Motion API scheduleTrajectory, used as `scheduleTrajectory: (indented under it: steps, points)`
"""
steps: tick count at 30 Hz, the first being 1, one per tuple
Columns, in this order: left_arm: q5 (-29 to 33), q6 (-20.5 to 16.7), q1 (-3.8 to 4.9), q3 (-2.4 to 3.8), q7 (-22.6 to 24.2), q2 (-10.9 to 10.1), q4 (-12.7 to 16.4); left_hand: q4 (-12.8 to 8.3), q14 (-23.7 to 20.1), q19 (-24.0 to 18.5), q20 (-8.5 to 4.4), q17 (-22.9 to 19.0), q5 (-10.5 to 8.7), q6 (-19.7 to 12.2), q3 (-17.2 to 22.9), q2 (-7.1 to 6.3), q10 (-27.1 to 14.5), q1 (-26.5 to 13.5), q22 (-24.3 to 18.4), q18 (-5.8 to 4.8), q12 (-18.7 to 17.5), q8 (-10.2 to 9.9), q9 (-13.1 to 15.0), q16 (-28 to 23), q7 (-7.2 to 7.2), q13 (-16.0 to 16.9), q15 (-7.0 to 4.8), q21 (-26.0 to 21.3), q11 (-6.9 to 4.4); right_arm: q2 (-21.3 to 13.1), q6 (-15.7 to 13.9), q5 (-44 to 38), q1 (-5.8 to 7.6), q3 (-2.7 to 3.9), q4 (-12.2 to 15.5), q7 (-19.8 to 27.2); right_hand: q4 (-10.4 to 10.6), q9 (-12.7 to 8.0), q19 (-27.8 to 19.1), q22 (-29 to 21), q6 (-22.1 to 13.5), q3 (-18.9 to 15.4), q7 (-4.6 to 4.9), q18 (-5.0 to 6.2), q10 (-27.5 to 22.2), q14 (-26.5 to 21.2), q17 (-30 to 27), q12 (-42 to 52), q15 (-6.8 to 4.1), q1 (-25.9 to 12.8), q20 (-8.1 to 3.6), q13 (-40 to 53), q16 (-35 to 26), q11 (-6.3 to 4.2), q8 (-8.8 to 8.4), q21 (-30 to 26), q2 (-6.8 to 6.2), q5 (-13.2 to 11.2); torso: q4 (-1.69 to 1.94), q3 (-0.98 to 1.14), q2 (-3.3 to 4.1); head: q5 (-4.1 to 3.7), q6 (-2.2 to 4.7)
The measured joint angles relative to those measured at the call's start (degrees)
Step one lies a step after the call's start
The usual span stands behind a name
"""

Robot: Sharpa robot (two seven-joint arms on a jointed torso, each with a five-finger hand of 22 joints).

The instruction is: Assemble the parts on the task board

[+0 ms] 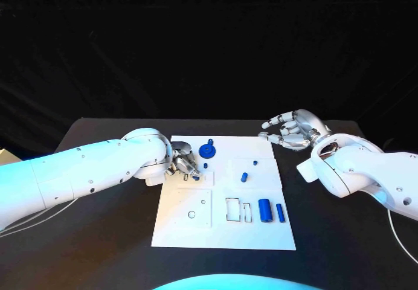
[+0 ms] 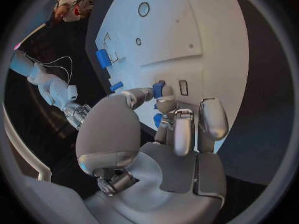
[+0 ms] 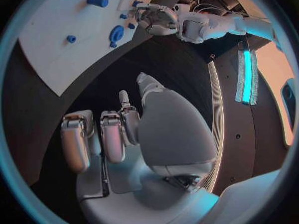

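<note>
Pinching a small blue part (image 2: 158,88) between its fingertips, the left hand (image 1: 182,162) hovered low over the task board (image 1: 261,235) near its left edge, probably to seat the piece in a slot there. Its long axis I cannot tell. The right hand (image 1: 295,130) hung empty, fingers loosely spread, beyond the board's far right corner, above the table (image 1: 104,241).

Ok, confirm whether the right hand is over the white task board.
No: the right hand hovers beyond the white task board's far right corner.
</note>
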Motion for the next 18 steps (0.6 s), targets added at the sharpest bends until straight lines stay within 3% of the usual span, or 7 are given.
scheduleTrajectory:
  steps: [10, 18]
  points:
    - [-0.06, 0.97, 0.01, -0.05, -0.02, -0.10, 0.00, 0.00, 0.00, 0.21, -0.21, 0.00, 0.00, 0.00, 0.00, 0.00, 0.00, 0.00, 0.14, 0.00, 0.00, 0.00, 2.70, 0.00, 0.00, -0.01, 0.00, 0.00, 0.01, 0.04, 0.09, 0.00, 0.00, 0.00, -0.02, -0.03, 0.00, 0.00, 0.00, -0.01, 0.00, 0.00, 0.00, 0.00, 0.00, 0.00, -0.01, 0.00, 0.00, 0.00, 0.00, 0.00, 0.00, 0.00, 0.00, 0.00, 0.00, 0.00, 0.02, 0.01, -0.05, 0.12, -0.13]
    - [-0.09, 1.42, 0.03, -0.03, -0.02, -0.11, -0.03, 0.16, 0.00, 0.21, -0.21, 0.00, 0.44, 0.00, 0.16, 0.30, 0.23, -0.30, 0.14, 0.00, 0.00, 0.00, 2.89, 0.00, 0.00, -0.01, 0.00, 0.00, -0.19, 0.06, 0.15, 0.00, 0.00, 0.00, -0.03, -0.05, 0.00, 0.00, 0.00, -0.01, 0.00, 0.00, 0.00, 0.00, 0.00, 0.00, -0.01, 0.00, 0.00, 0.00, 0.00, -0.01, 0.00, 0.00, 0.00, 0.00, 0.00, 0.00, 0.02, 0.04, -0.05, 0.14, -0.02]
